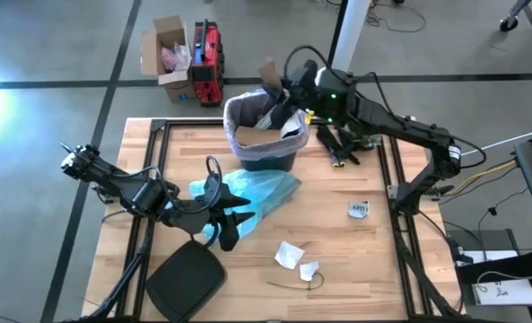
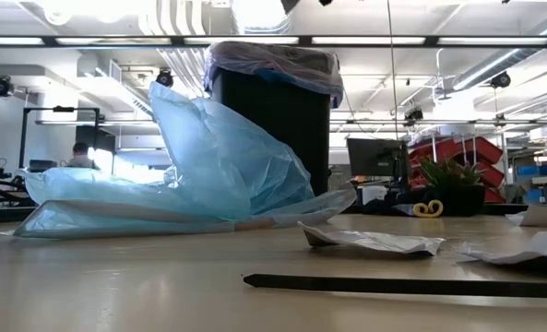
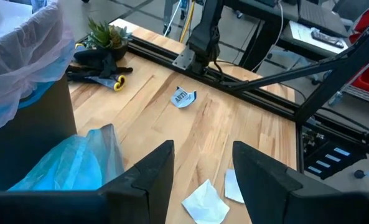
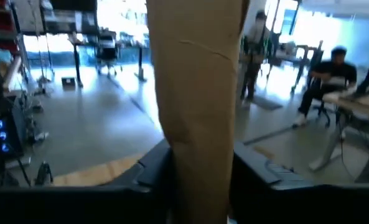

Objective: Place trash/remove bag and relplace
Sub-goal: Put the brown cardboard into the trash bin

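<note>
The black bin (image 1: 267, 154) stands at the table's far middle, lined with the pinkish-white bag (image 1: 234, 112), whose rim folds over the bin's top (image 3: 22, 50). One brown paper piece (image 1: 248, 135) lies inside. My right gripper (image 1: 283, 90) hangs above the bin's far rim, shut on another brown paper piece (image 1: 270, 72). White scraps (image 1: 289, 256) (image 1: 358, 209) lie on the table. My left gripper (image 1: 236, 224) stands open over the near end of a light blue bag (image 1: 257, 188), nothing between its fingers (image 3: 153, 177). My right gripper pinches the brown paper piece (image 4: 196, 143) between its two fingers (image 4: 153, 171). The fingers come in about level from the table's right. The piece fills the gap between them and sticks out past the fingertips. It is lifted clear, above the bin.
Black and green clutter (image 1: 342, 144) lies right of the bin. A black lid-like object (image 1: 185, 280) sits at the near left. A cardboard box (image 1: 169, 56) and a red case (image 1: 208, 63) stand on the floor beyond the table. People sit in the room behind (image 4: 333, 81).
</note>
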`<act>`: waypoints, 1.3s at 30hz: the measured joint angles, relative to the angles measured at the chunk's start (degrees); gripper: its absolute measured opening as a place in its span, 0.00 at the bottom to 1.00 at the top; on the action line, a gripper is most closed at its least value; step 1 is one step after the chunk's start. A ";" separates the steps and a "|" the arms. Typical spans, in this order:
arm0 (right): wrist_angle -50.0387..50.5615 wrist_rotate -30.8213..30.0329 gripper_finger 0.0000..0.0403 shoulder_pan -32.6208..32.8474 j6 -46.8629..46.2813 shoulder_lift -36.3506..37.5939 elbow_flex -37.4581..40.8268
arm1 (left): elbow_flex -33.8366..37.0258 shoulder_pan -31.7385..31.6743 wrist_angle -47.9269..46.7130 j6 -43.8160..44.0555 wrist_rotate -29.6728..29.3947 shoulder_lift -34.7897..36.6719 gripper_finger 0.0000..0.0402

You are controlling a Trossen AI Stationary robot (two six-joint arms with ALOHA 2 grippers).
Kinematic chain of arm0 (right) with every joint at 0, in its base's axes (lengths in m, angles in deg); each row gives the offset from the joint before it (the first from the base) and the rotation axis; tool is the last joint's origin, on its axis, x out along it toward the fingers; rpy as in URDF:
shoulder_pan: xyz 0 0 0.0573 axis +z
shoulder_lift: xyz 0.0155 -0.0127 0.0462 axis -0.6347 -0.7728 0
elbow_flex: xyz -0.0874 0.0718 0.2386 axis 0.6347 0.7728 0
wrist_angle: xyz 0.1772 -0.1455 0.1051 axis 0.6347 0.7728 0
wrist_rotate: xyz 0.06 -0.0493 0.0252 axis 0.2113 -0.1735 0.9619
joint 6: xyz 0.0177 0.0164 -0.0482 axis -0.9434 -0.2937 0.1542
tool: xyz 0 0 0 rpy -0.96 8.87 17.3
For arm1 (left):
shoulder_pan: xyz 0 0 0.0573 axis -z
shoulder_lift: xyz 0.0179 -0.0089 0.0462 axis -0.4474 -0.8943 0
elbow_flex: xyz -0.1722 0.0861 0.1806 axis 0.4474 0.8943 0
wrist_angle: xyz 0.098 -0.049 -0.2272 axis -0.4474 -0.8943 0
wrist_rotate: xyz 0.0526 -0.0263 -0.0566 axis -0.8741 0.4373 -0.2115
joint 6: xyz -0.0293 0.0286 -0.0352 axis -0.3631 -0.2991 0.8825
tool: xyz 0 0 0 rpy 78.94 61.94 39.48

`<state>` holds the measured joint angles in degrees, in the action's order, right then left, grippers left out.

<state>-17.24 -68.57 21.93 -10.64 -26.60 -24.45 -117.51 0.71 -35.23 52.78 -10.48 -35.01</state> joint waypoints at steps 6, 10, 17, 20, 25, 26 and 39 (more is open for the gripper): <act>5.24 -0.19 0.53 -0.53 -0.29 0.27 -0.09 | 0.00 0.00 -0.07 -0.46 0.00 0.00 0.35; 6.10 -0.11 0.64 -0.43 -0.95 0.66 -0.09 | 0.00 0.00 -0.11 -0.57 0.00 0.00 0.36; 8.04 -0.20 0.76 -0.47 -2.53 0.72 -0.13 | 0.00 0.00 -0.14 -0.58 0.00 -0.02 0.39; 8.71 -0.19 0.78 -0.47 -2.83 0.72 -0.13 | 0.00 0.00 -0.14 -0.56 0.02 -0.03 0.40; 9.39 -0.21 0.79 -0.47 -3.58 0.72 -0.13 | 0.00 0.00 -0.14 -0.44 0.04 -0.04 0.42; 9.88 -0.21 0.79 -0.47 -3.90 0.72 -0.13 | 0.00 0.00 -0.14 -0.42 0.07 -0.04 0.42; 21.05 -0.18 0.93 -2.06 -11.53 0.70 -0.11 | 0.00 0.02 -0.14 -0.37 0.50 -0.04 0.37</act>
<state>3.81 -68.76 19.87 -22.18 -25.90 -24.56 -117.51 0.73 -35.36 52.41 -9.98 -35.06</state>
